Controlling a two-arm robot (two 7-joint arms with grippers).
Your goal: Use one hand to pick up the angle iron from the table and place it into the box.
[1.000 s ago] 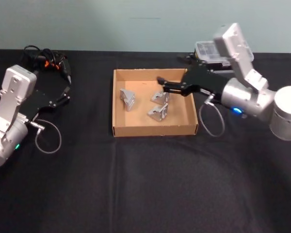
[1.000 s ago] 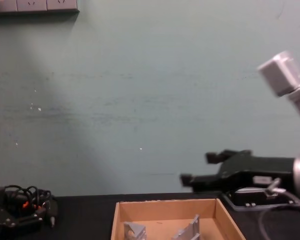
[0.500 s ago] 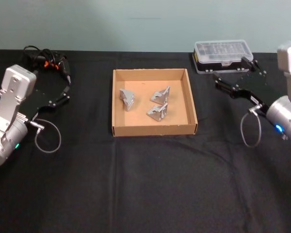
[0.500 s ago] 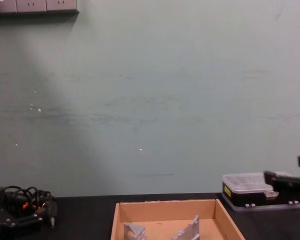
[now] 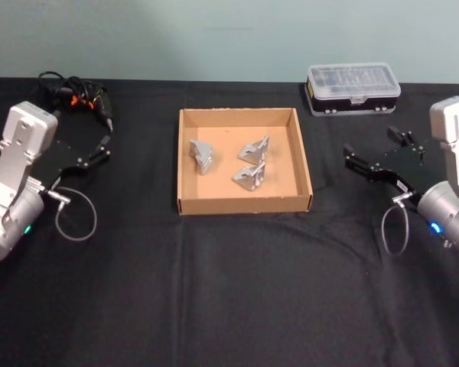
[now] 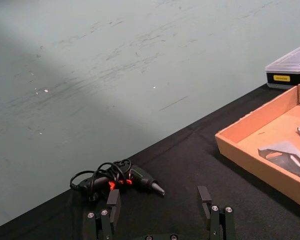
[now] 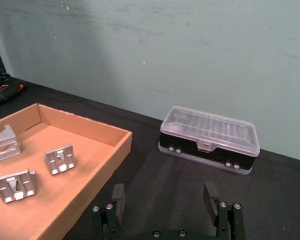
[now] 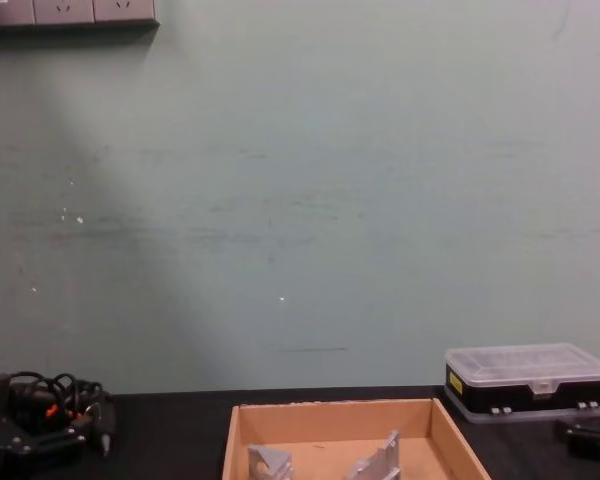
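Right gripper [image 5: 371, 154], jaws spread and holding nothing, hovers over bare table [image 5: 229, 290] just right of the box [image 5: 244, 207], nearer it than the parked, open left gripper [image 5: 103, 145], while three angle irons [image 5: 250, 177] already lie inside, mid-box.

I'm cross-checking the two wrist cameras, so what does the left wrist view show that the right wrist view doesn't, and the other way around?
Left wrist view alone: the left gripper, open above the table, and a black power tool with tangled cable. Right wrist view alone: the right gripper, open, and all three angle irons lying apart inside the box. Both share the box, the clear-lidded black case and the green wall.
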